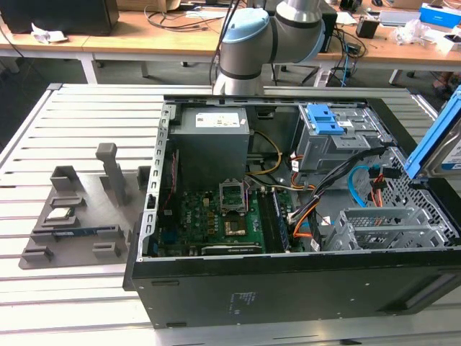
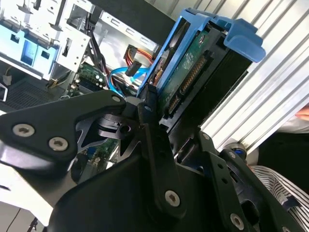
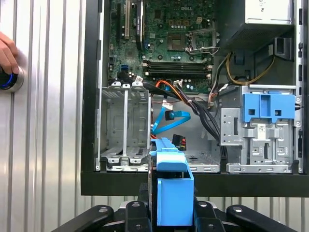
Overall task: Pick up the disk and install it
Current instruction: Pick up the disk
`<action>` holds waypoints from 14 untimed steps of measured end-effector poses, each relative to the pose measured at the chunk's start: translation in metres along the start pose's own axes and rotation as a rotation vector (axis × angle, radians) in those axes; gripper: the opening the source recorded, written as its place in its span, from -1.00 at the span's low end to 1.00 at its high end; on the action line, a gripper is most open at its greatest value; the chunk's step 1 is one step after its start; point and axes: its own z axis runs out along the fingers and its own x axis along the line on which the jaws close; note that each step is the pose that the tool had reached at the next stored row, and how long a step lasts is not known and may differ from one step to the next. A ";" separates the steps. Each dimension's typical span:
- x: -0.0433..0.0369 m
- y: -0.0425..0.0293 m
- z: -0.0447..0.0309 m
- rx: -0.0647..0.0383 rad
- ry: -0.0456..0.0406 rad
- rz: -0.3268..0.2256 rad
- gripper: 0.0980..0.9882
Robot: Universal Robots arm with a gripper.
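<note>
Black gripper [image 3: 171, 205] fingers pinch blue-framed rectangular disk [image 2: 190, 67] at black metal case [image 3: 241, 186] edge; align it square with grey metal cage [image 3: 123, 125].

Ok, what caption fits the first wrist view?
Jaws shut on the blue-bracketed disk, held before the open computer case.

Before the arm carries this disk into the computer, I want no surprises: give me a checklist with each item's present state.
1. Disk held by the tool: ok, shut on it in both wrist views.
2. Grey cage empty: ok.
3. Disk over the cage: not ok, it hangs at the edge of the case.
4. Cables clear of the cage: cannot tell; a blue cable lies beside it.
5. Hand away from the case: ok, on a button on the table.
</note>
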 end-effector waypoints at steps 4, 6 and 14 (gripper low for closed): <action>0.0072 0.0001 0.0000 0.000 0.0001 0.000 -0.40; 0.0106 0.0002 0.0001 0.000 0.0001 0.000 -0.40; 0.0263 0.0004 0.0002 0.000 0.0002 0.000 -0.40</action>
